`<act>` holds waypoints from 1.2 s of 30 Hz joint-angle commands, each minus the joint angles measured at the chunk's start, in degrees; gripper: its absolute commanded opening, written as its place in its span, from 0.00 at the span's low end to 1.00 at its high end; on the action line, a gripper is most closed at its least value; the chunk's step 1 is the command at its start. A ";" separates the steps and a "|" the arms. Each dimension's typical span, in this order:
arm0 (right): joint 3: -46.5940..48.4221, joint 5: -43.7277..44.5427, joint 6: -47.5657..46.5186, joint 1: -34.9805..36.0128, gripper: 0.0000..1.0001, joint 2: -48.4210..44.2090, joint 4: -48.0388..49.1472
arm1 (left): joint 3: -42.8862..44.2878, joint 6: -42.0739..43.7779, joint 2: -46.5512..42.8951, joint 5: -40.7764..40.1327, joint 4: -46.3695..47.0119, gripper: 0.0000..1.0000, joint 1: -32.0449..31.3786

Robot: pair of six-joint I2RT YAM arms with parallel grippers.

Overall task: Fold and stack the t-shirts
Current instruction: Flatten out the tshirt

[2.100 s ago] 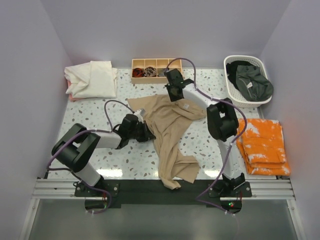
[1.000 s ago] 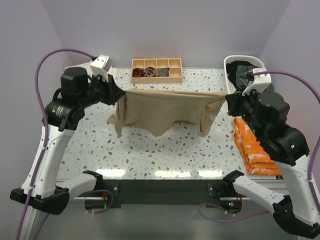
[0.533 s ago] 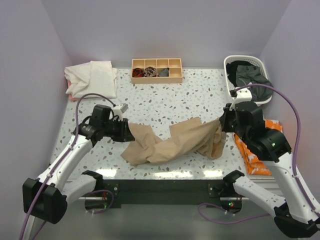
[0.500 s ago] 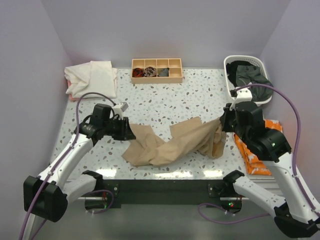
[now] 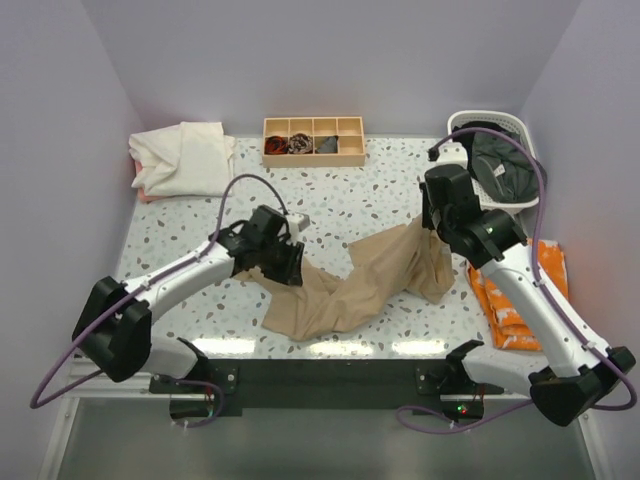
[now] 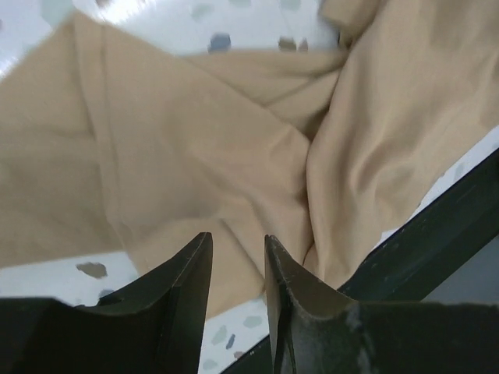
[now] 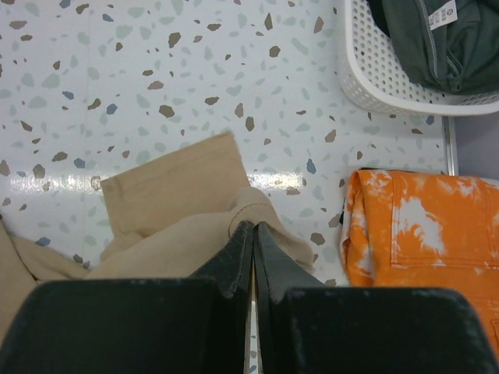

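Observation:
The tan-beige t-shirt (image 5: 355, 285) lies crumpled on the middle of the table, toward the front edge. My right gripper (image 5: 432, 226) is shut on a hem at the shirt's right end; in the right wrist view the jaws (image 7: 251, 227) pinch a fold of the tan cloth (image 7: 171, 195). My left gripper (image 5: 291, 262) hovers over the shirt's left part. In the left wrist view its jaws (image 6: 236, 243) stand a little apart with nothing between them, and the tan cloth (image 6: 195, 140) lies below.
A cream-white shirt (image 5: 183, 157) lies at the back left. A wooden divided tray (image 5: 313, 140) stands at the back. A white basket (image 5: 495, 190) holds a dark green shirt (image 5: 505, 160). Folded orange tie-dye shirts (image 5: 520, 300) lie at the right, also in the right wrist view (image 7: 421, 226).
My left gripper has let go of the shirt's left end and moved right over the cloth. My right gripper has drawn its end back and left. The shirt has bunched toward the middle.

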 commanded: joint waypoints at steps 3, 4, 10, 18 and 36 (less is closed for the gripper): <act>3.85 2.50 -2.38 -0.14 0.00 0.62 5.54 | -5.52 -8.82 -7.67 -10.24 -9.91 0.38 -8.50; 4.12 2.41 -2.38 -0.23 0.00 0.70 5.46 | -6.40 -12.14 -9.26 -10.86 -10.36 0.39 -8.78; 3.15 1.19 -2.29 -0.14 0.00 -0.87 5.37 | -15.63 -24.89 -24.03 -16.31 -10.19 0.41 -9.31; 2.62 0.04 -2.11 -0.23 0.00 -3.60 4.58 | -19.06 -26.85 -19.68 -20.98 -6.16 0.43 -9.31; 2.01 0.31 -2.03 -0.23 0.00 -6.24 2.99 | -25.57 -28.70 -13.68 -13.42 5.54 0.37 -9.92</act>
